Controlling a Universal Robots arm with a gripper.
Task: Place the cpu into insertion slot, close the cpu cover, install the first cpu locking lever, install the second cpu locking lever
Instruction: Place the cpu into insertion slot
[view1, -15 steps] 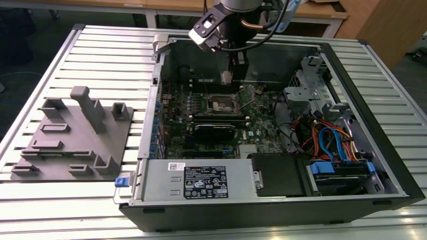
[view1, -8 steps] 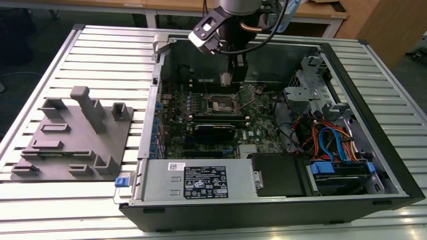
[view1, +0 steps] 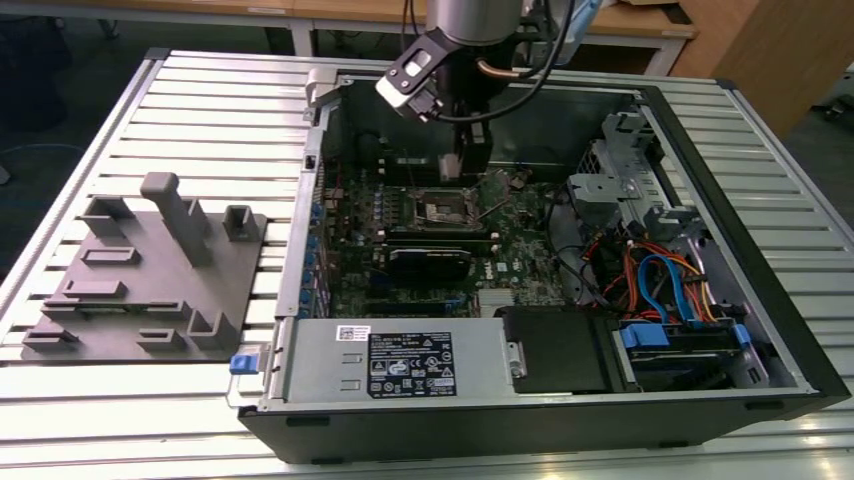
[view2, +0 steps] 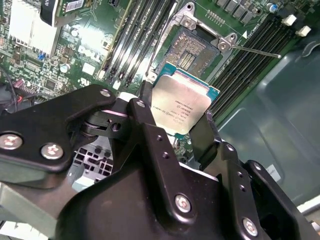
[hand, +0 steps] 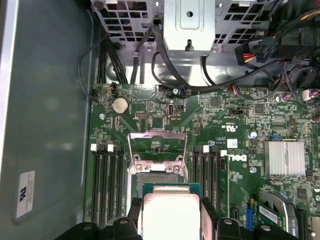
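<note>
Cpu (view2: 182, 107) is pinched by its edges in my claw (view2: 176, 114), poised near the bare insertion slot (view2: 192, 50) and clear of it. The cpu cover (hand: 157, 134) stands swung open behind the slot. Around them is the green motherboard (view1: 514, 255), inside the open computer case (view1: 534, 435) on the slatted metal tabletop (view1: 200, 110). A grey fixture plate (view1: 147, 300) sits by the tabletop's edge at the exterior view's left.

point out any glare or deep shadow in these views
first wrist view: glare washes out the cpu top; second wrist view: the finned heatsink is blown out white; exterior view: the motherboard lies in dim shade
</note>
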